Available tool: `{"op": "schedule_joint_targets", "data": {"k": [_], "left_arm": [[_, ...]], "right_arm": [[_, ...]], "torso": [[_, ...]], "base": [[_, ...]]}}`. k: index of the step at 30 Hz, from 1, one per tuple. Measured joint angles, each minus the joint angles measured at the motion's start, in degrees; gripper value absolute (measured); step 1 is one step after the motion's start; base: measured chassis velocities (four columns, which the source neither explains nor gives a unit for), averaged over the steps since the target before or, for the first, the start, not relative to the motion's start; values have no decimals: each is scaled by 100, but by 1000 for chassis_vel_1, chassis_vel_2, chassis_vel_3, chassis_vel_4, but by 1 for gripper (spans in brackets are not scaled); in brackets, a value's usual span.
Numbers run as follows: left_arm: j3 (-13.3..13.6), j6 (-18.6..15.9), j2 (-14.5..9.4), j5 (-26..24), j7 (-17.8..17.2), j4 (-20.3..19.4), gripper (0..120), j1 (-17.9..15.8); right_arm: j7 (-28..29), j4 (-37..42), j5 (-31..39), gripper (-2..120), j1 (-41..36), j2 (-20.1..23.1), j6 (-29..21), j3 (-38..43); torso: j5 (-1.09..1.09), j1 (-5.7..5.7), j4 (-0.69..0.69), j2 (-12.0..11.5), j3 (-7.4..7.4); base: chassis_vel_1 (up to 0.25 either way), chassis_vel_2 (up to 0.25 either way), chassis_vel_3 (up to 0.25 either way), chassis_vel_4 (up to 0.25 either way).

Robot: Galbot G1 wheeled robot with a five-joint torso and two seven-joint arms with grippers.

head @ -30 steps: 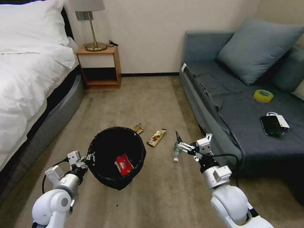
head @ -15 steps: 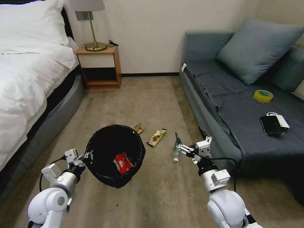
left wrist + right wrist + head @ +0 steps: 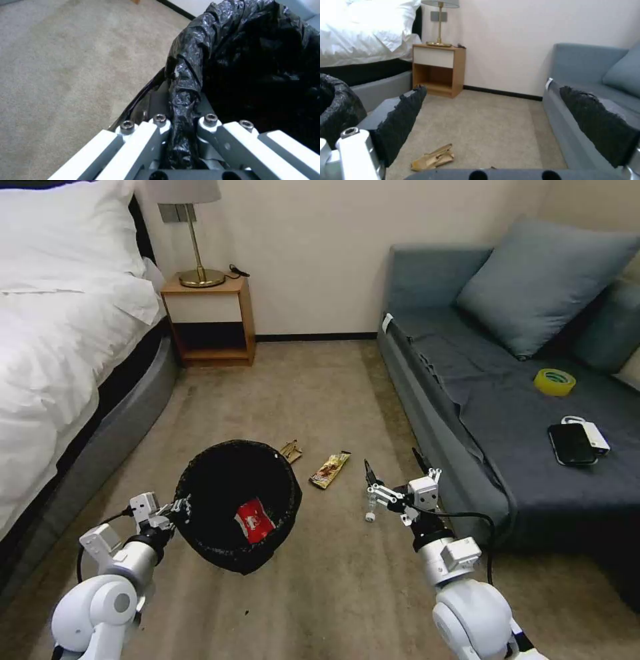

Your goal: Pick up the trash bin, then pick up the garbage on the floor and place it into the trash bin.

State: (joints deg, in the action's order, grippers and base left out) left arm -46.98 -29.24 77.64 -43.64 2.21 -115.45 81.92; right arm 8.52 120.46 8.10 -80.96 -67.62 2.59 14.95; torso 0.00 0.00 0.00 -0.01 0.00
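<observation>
Trash bin (image 3: pixel 237 507) was off the floor, its black bag rim pinched tight in the left gripper (image 3: pixel 179 508) jaws. One red-and-white wrapper (image 3: pixel 254 519) lay inside already. Three pieces were left on the floor: a small bottle (image 3: pixel 371 506), a brown-gold wrapper (image 3: pixel 329 470) and a tan scrap (image 3: pixel 290 451) behind the bin. The right gripper (image 3: pixel 392 488) hung over the bottle, jaws wide apart and holding nothing.

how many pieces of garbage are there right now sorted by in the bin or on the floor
In the trash bin: 1, the red-and-white wrapper
On the floor: 3, the clear bottle, the brown-gold snack wrapper, the tan scrap
Total: 4
</observation>
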Motion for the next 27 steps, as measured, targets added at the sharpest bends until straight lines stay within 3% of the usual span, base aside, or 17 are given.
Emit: {"op": "schedule_joint_targets", "data": {"k": [12,27], "left_arm": [[-74,1,-22,-60,-1,23,4,-8],[-99,11,-58,-90,19,112,4,-70]], "right_arm": [[-34,-30,-1,100,-15,-22,-7,-15],[-37,-145,6,100,43,-26,-28,-38]], "torso": [[0,0,0,0,0],[0,0,1,0,0]], "base": [[-19,18,21,-13],[-88,85,88,-90]]}}
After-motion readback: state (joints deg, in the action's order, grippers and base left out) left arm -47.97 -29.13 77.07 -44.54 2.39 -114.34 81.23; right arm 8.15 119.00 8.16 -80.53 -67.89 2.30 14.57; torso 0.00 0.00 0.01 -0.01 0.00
